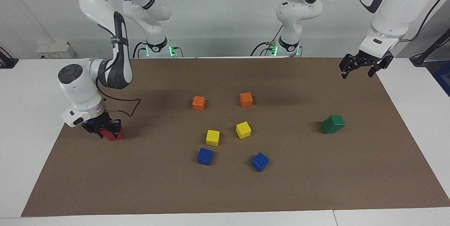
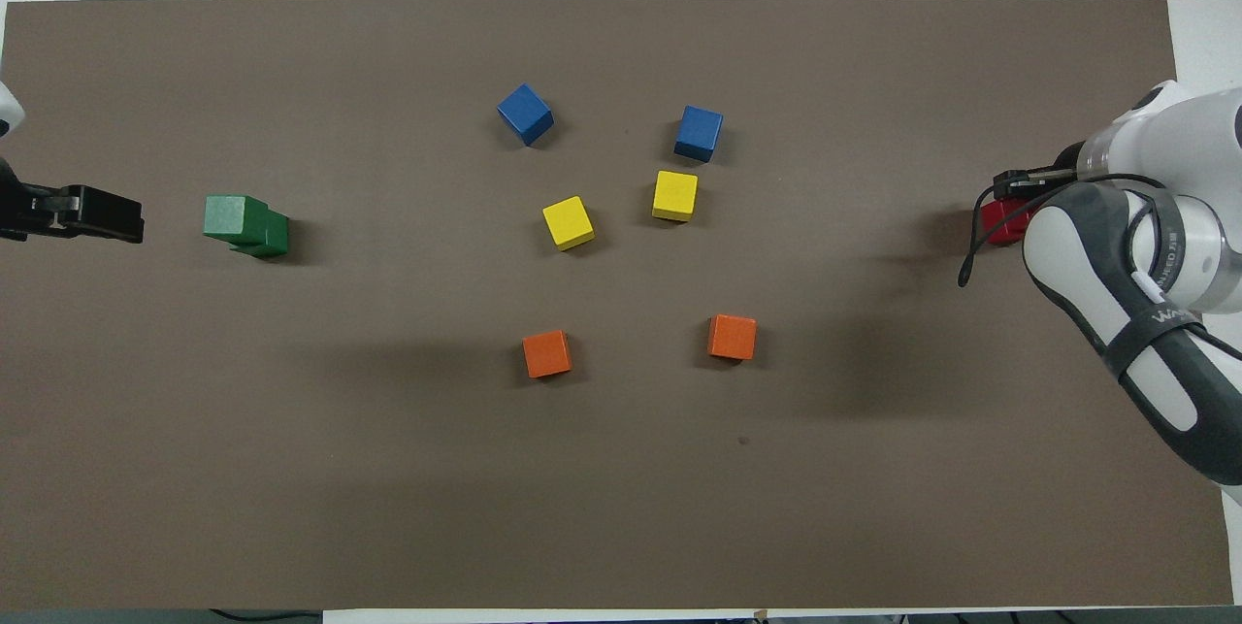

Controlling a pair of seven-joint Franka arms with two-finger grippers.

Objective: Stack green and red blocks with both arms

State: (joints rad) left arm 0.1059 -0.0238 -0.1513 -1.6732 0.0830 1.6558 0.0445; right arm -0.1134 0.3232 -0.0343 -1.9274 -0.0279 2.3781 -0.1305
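Two dark green blocks [image 1: 332, 124] stand stacked toward the left arm's end of the table, the upper one set askew on the lower; they also show in the overhead view [image 2: 245, 226]. My left gripper [image 1: 358, 72] is open and empty, raised over the mat's edge near that stack, and shows in the overhead view [image 2: 73, 213]. My right gripper [image 1: 105, 129] is down at the right arm's end of the table, holding a red block [image 1: 114, 135]. A second red block is hidden.
In the middle of the brown mat [image 1: 225, 191] lie two orange cubes [image 1: 198, 103] [image 1: 246, 99], two yellow cubes [image 1: 212, 137] [image 1: 243, 129] and two blue cubes [image 1: 205, 156] [image 1: 259, 161]. White table shows around the mat.
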